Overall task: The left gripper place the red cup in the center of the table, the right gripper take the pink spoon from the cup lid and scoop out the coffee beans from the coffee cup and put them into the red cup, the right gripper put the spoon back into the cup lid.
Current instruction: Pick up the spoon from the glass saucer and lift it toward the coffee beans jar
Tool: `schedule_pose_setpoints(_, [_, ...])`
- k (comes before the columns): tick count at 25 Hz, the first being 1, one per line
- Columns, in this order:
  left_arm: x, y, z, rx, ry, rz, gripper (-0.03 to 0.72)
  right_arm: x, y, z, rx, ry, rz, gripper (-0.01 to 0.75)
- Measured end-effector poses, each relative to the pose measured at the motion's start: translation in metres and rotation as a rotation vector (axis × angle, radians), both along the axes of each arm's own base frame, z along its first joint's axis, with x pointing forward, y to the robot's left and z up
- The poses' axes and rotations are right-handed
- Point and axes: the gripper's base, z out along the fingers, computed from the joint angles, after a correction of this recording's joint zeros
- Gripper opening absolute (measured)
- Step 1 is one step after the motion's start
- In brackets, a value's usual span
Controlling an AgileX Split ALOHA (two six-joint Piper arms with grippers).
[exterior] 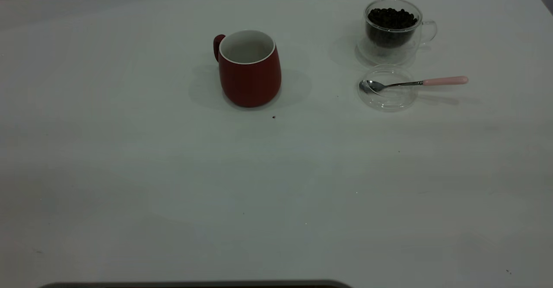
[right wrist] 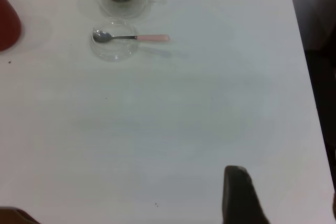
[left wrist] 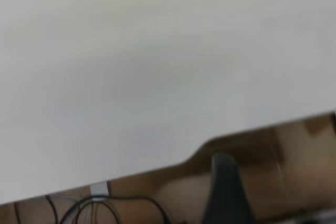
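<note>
The red cup stands upright near the table's middle, handle to the back left, and no beans show in it. The glass coffee cup full of beans stands at the back right. The clear cup lid lies in front of it with the pink-handled spoon resting across it. Neither gripper shows in the exterior view. In the right wrist view the right gripper is open and empty, far from the spoon, the lid and the red cup. The left gripper is open and empty off the table's edge.
The white table is bare in front. A few dark specks lie on it, one just in front of the red cup. In the left wrist view cables hang below the table edge.
</note>
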Motion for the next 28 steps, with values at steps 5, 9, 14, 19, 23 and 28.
schedule_pose_setpoints(5, [-0.013,0.002,0.000,-0.011,-0.089,0.092,0.587,0.000,0.000,0.000,0.000,0.000,0.000,0.453])
schedule_pose_setpoints(9, [-0.023,0.002,-0.001,-0.017,-0.160,0.128,0.587,0.000,0.000,0.000,0.000,0.000,0.000,0.453])
schedule_pose_setpoints(14, [-0.025,0.002,-0.002,-0.017,-0.166,0.134,0.587,0.000,0.000,0.000,0.000,0.000,0.000,0.453])
schedule_pose_setpoints(19, [-0.025,0.002,-0.002,-0.017,-0.166,0.134,0.587,0.000,0.000,0.000,0.000,0.000,0.000,0.453])
schedule_pose_setpoints(23, [-0.025,0.002,-0.002,-0.019,-0.165,0.136,0.587,0.000,0.000,0.000,0.001,0.000,0.000,0.453])
schedule_pose_setpoints(28, [-0.025,0.002,-0.002,-0.019,-0.165,0.136,0.587,0.002,0.006,0.002,0.047,-0.006,0.042,0.453])
